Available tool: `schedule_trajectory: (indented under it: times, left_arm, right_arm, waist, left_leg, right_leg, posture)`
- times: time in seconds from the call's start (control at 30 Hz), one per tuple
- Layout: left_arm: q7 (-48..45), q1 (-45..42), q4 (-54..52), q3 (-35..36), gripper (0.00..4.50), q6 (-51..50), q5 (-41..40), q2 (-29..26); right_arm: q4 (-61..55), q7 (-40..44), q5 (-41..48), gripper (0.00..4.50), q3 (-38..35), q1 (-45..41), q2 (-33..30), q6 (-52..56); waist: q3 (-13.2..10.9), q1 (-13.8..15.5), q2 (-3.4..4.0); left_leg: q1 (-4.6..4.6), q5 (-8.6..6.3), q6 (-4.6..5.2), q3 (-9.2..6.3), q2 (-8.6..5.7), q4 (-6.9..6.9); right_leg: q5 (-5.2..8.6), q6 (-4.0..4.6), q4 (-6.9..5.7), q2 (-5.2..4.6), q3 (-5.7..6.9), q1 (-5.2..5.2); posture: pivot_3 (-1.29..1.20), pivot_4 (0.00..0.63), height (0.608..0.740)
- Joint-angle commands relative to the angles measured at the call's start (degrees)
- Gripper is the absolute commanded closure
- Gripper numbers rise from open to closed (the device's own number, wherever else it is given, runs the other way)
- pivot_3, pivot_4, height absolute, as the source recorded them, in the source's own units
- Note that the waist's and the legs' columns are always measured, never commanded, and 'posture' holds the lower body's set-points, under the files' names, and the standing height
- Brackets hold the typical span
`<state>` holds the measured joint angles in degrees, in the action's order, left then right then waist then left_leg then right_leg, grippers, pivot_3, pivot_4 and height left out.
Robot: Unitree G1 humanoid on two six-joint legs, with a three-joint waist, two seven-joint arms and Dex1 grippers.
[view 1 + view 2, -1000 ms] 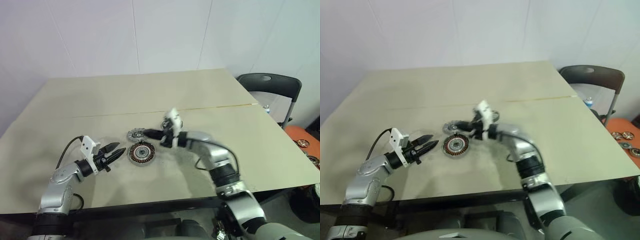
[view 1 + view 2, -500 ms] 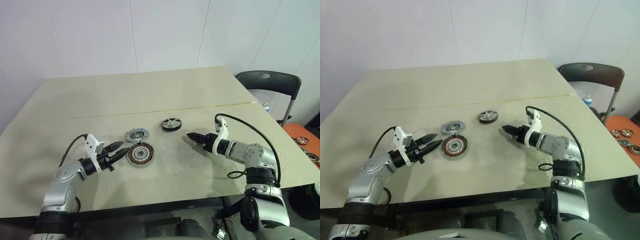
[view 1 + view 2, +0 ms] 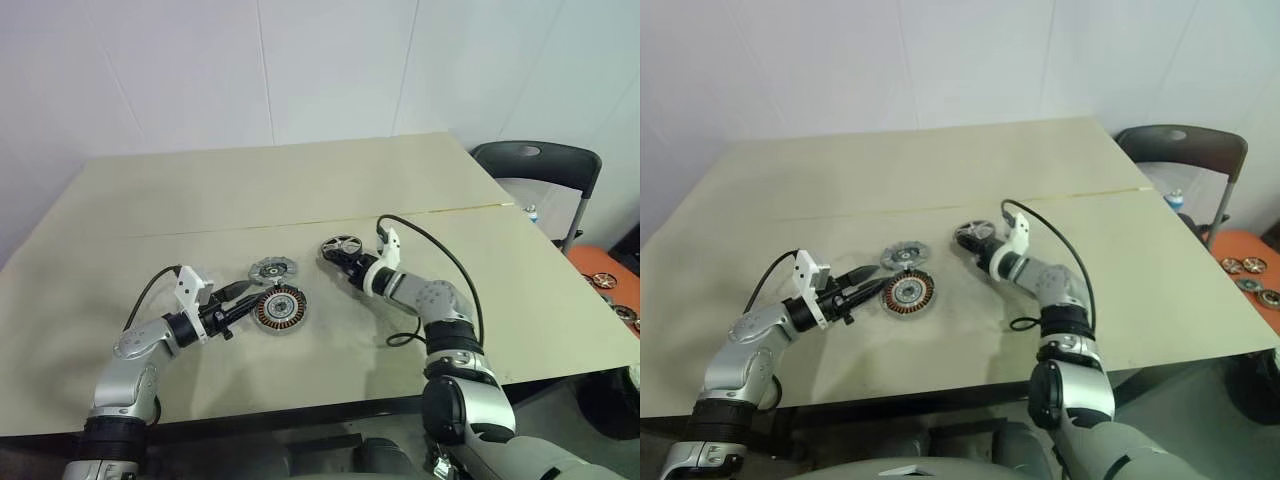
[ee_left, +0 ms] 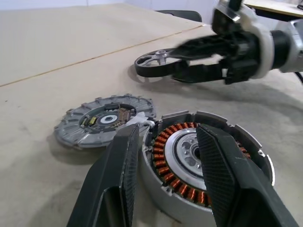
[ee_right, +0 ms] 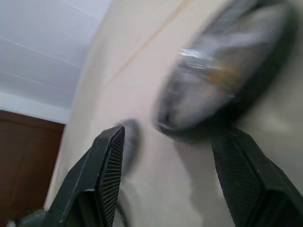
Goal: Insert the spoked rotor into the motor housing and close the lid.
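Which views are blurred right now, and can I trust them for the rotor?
Right wrist view: the spoked rotor is smeared by motion blur, spokes unreadable. Left wrist view: sharp on the motor housing and lid; rotor slightly soft. Head views: clear, even light.

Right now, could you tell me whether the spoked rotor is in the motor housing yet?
Not yet. The spoked rotor lies flat on the table, apart from the motor housing, whose copper windings are uncovered.

Black spoked rotor with silver spokes, copper-wound motor housing, silver-grey notched lid, beige table
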<state>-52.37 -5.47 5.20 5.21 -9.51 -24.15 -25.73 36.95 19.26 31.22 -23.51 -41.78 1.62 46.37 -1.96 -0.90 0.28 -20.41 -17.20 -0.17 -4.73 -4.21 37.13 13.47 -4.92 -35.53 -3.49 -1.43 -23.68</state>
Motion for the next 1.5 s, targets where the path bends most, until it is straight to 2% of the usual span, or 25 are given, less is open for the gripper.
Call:
schedule_trajectory:
  times: [0.03,0.23,0.27,0.4,0.5,0.7,0.83,0.97,1.2,1.37,1.5]
  left_arm:
    - [0.2,-0.5,-0.9,0.7,2.45,1.3,0.3,-0.6]
    - [0.6,0.2,-1.2,1.0,2.45,1.6,0.5,-0.6]
    - [0.6,0.2,-1.1,1.0,2.45,1.6,0.5,-0.6]
    - [0.7,-0.1,-0.8,0.8,2.45,1.8,0.7,-0.5]
    - [0.6,-0.4,-0.1,0.4,2.45,2.1,1.0,-0.2]
    - [0.4,-0.1,-0.4,0.6,2.45,2.3,0.9,-0.3]
    - [0.0,0.7,0.9,3.3,2.45,2.9,0.3,-2.0]
    - [-0.3,1.1,1.8,3.9,2.45,3.2,0.5,-2.8]
    - [-0.1,1.5,0.8,2.6,2.45,2.5,0.7,-1.8]
    - [0.3,3.2,-1.5,3.1,2.45,1.8,0.1,-2.1]
    - [0.5,4.2,-2.3,3.6,2.45,1.6,0.1,-2.3]
  right_arm:
    - [1.7,-0.3,0.8,2.20,-0.8,-3.5,0.5,-6.0]
    - [1.9,1.3,1.1,4.23,0.5,-2.7,0.3,-8.1]
    - [1.7,1.5,1.1,4.29,0.6,-2.6,0.3,-8.1]
    - [0.8,2.3,1.8,4.29,1.0,-2.5,0.7,-8.1]
    - [-3.0,6.6,6.4,4.29,0.6,-1.5,1.4,-3.8]
    - [-19.1,14.6,26.7,4.29,-2.0,4.8,0.4,17.9]
    - [-26.7,15.0,38.1,4.29,-1.7,11.3,-3.2,32.8]
    - [-30.5,17.5,36.6,4.29,7.6,15.9,-7.6,39.6]
    - [-28.1,25.4,28.2,4.29,22.0,13.2,-9.7,33.7]
    - [-24.7,29.3,22.5,4.29,27.2,11.7,-8.9,26.7]
    - [-19.9,31.7,19.4,4.29,27.3,10.0,-7.8,21.3]
  waist:
    - [0.0,0.1,0.00]
    - [0.0,-0.2,0.01]
    - [0.0,-0.2,0.02]
    - [0.0,-0.3,0.02]
    - [0.0,-0.3,0.02]
    - [0.0,0.1,0.01]
    - [0.0,0.2,0.00]
    - [0.0,-0.2,0.03]
    - [0.0,0.0,-0.02]
    - [0.0,0.1,-0.06]
    - [0.0,0.1,-0.06]
  left_leg:
    - [-0.01,0.00,0.00,0.00,-0.02,0.00]
    - [-0.02,-0.01,0.02,0.00,-0.03,-0.05]
    - [-0.01,-0.01,0.01,0.00,-0.02,-0.05]
    - [0.01,0.00,0.00,0.01,-0.01,-0.03]
    - [0.02,0.00,0.00,0.00,0.00,-0.03]
    - [-0.06,0.00,0.01,-0.03,0.00,-0.03]
    - [-0.04,-0.03,0.05,-0.04,-0.01,-0.02]
    - [0.00,-0.03,0.05,-0.01,0.04,-0.02]
    - [0.06,0.00,0.01,0.02,0.06,0.14]
    - [0.01,-0.02,0.03,0.01,0.01,0.13]
    - [0.02,-0.02,0.02,0.00,0.01,0.13]
  right_leg:
    - [0.00,0.00,0.02,-0.02,0.00,0.00]
    - [0.00,0.00,0.03,-0.02,0.00,-0.03]
    - [0.00,0.00,0.02,-0.02,0.00,-0.03]
    - [0.00,0.00,-0.02,-0.01,0.00,-0.03]
    - [0.00,0.00,-0.03,0.00,0.00,-0.03]
    - [0.00,0.00,-0.02,-0.02,0.01,-0.06]
    - [0.00,0.00,0.07,-0.04,0.02,0.02]
    - [0.01,0.01,0.04,-0.02,0.02,0.01]
    - [0.01,-0.02,-0.12,0.06,0.01,0.04]
    - [0.00,-0.02,-0.05,0.01,0.02,0.03]
    - [0.00,-0.02,-0.06,0.01,0.03,0.03]
  posture:
    - [0.00,0.000,0.740]
    - [0.00,0.000,0.740]
    - [0.00,0.000,0.740]
    - [0.00,0.000,0.740]
    - [0.00,0.000,0.740]
    - [0.00,0.000,0.740]
    - [0.00,0.000,0.740]
    - [0.00,0.000,0.740]
    - [0.00,0.000,0.740]
    - [0.00,0.000,0.740]
    - [0.00,0.000,0.740]
